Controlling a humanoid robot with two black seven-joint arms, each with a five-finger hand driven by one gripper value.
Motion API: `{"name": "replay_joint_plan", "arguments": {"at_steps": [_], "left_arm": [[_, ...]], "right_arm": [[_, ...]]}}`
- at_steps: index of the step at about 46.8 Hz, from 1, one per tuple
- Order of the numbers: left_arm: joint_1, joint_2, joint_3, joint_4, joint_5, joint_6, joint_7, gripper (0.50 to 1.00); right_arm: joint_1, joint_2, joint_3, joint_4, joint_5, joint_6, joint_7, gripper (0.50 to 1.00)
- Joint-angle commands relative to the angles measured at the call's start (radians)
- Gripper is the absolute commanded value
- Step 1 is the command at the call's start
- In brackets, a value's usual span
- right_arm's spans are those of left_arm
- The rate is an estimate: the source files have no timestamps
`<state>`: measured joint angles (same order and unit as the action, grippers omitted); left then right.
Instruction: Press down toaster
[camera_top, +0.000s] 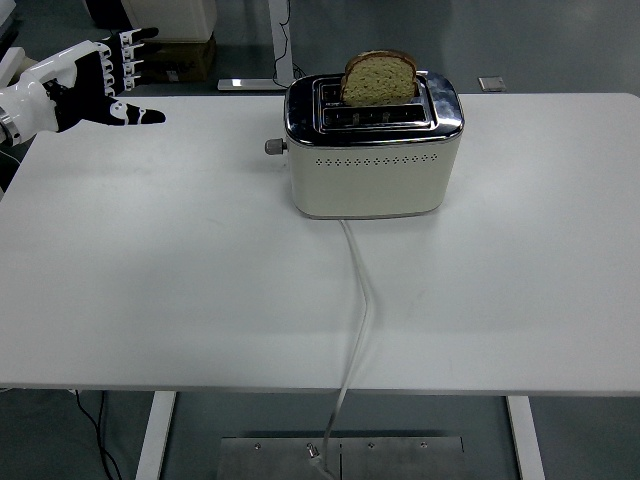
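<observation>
The left robot hand (100, 78), fingers spread and empty, hovers at the table's (150, 280) far left, well apart from the rigid, likely steady toaster (372, 150) at center-far, best pressed at its small left-side lever (272, 146).

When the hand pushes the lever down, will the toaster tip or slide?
The toaster looks squat and broad-based, so tipping seems unlikely. It might slide slightly on the smooth white table. The bread slice stands loosely in its slot and may wobble.
</observation>
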<state>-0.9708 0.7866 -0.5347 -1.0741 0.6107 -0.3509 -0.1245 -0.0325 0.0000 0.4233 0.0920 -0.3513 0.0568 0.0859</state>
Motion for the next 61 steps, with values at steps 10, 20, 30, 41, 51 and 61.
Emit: {"name": "replay_joint_plan", "arguments": {"at_steps": [10,20,30,41,51,61], "left_arm": [[-0.016,-0.020,0.070,0.000,0.247,-0.060,0.025,1.000],[-0.080,-0.066,0.191,0.016,0.259,-0.054,0.034,1.000],[-0.103,-0.116,0.200,0.046,0.262,-0.053,0.049,1.000],[-0.131,-0.194,0.251,0.148,0.264,-0.053,0.048,1.000],[-0.146,-0.237,0.259,0.168,0.291,-0.051,0.049,1.000],[-0.172,-0.248,0.265,0.168,0.299,-0.051,0.049,1.000]], "right_arm": [[0.000,0.000,0.000,0.000,0.000,0.000,0.000,1.000],[0.000,0.000,0.000,0.000,0.000,0.000,0.000,0.998],[0.000,0.000,0.000,0.000,0.000,0.000,0.000,0.998],[0.000,0.000,0.000,0.000,0.000,0.000,0.000,1.000],[0.000,0.000,0.000,0.000,0.000,0.000,0.000,0.998],[0.000,0.000,0.000,0.000,0.000,0.000,0.000,0.998]]}}
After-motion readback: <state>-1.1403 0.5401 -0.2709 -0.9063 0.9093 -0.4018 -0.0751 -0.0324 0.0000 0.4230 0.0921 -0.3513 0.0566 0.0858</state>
